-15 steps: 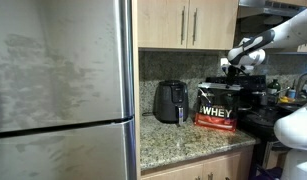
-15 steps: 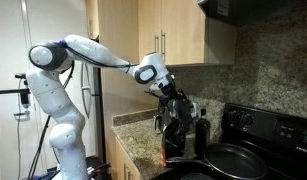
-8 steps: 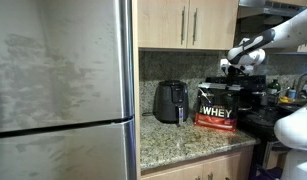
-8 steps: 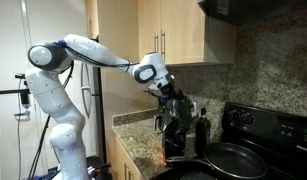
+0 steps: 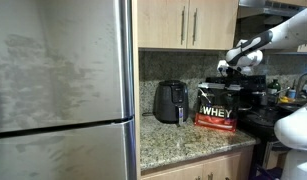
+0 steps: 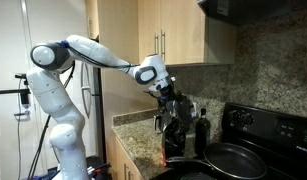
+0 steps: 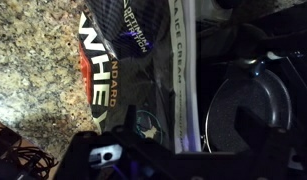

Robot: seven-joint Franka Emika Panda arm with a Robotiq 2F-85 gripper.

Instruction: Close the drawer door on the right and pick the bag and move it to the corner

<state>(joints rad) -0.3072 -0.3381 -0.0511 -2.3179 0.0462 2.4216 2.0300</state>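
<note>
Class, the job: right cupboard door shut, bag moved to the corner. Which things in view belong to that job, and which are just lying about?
Belong to the job: right cupboard door (already looks shut), bag, corner of the counter, hand.

Just lying about: air fryer, fridge, frying pan, stove.

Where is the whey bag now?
In an exterior view, the bag stands on the counter, right of the air fryer and left of the stove.

air fryer (image 5: 171, 101) sits btwn bag (image 5: 217, 107) & corner (image 5: 145, 118); counter (image 5: 183, 142) in front free
</note>
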